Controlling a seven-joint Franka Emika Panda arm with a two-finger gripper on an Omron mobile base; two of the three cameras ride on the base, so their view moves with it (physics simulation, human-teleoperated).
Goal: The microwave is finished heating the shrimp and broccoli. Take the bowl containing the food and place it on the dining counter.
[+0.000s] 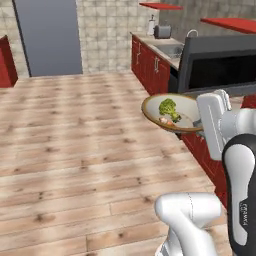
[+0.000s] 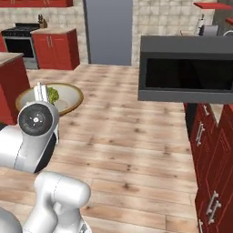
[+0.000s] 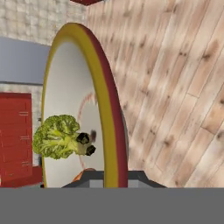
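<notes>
**Bowl out of the microwave and in transit; set-down still to come**

The wooden floor (image 1: 75, 150) fills most of both base views. At about 2 o'clock in the left base view the microwave's swung-open door shows with its dark window; in the right base view it sits at about 2 o'clock as well. At 9 o'clock in the right base view a red-based block (image 2: 11, 86) with a pale top shows at the frame edge; this may be the dining counter, but too little of it shows to be sure.

The bowl (image 1: 152, 107) hangs in the air over the floor, just left of the microwave door and near the centre of the left base view, resting on nothing. It is tipped slightly. The end effector (image 1: 200, 125) is pinching the bowl's rim at its 3 o'clock side, the fingers pressed together on the wall.

Inside, the broccoli (image 1: 169, 107) lies near the middle, with the shrimp (image 1: 166, 120) just beside it at 6 o'clock.

Judged from this, removal is done; what is left is the carry to the dining counter, the lowering and the release. The tilt could let the food slide.
</notes>
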